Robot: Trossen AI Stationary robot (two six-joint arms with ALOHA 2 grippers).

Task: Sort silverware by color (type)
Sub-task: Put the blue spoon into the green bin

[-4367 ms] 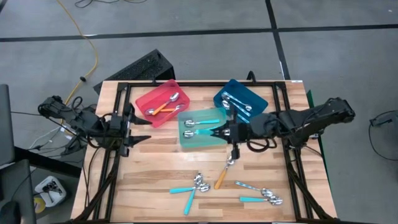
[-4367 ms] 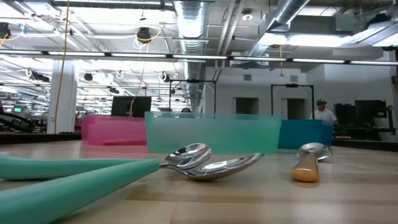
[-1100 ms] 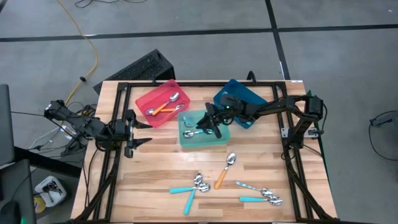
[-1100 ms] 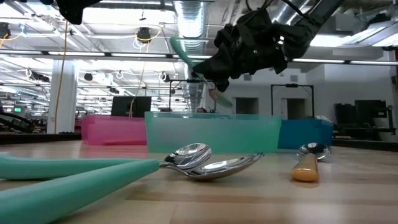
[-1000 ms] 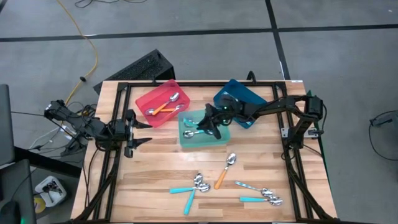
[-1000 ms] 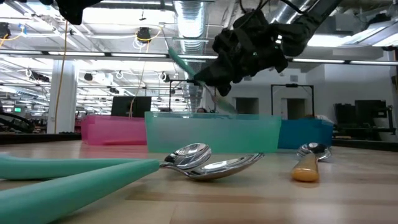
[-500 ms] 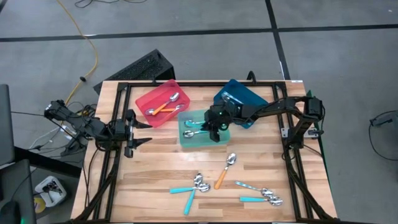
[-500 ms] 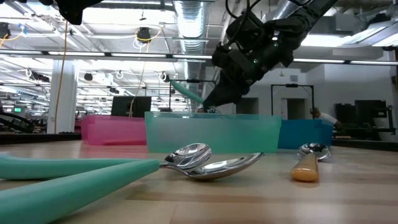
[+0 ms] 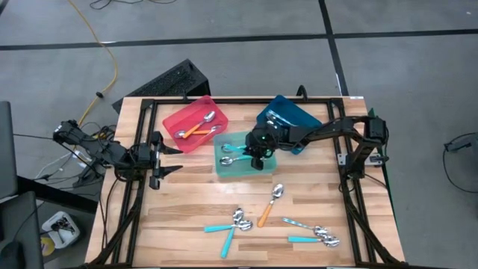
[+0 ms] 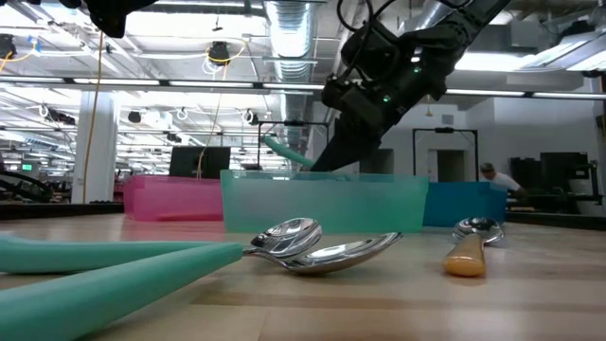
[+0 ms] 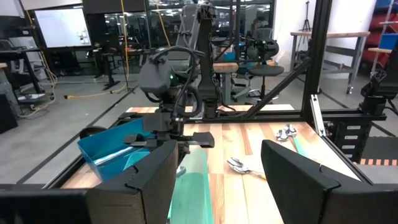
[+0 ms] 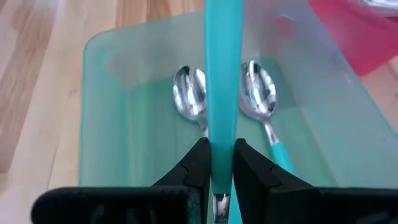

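The right end effector (image 12: 217, 171) was clamped on a teal spoon (image 12: 221, 93), held over the teal tray (image 9: 221, 171). Placing was in hand; next it needed lowering and release. The left end effector (image 9: 170, 158) waited apart at the surface's left edge.
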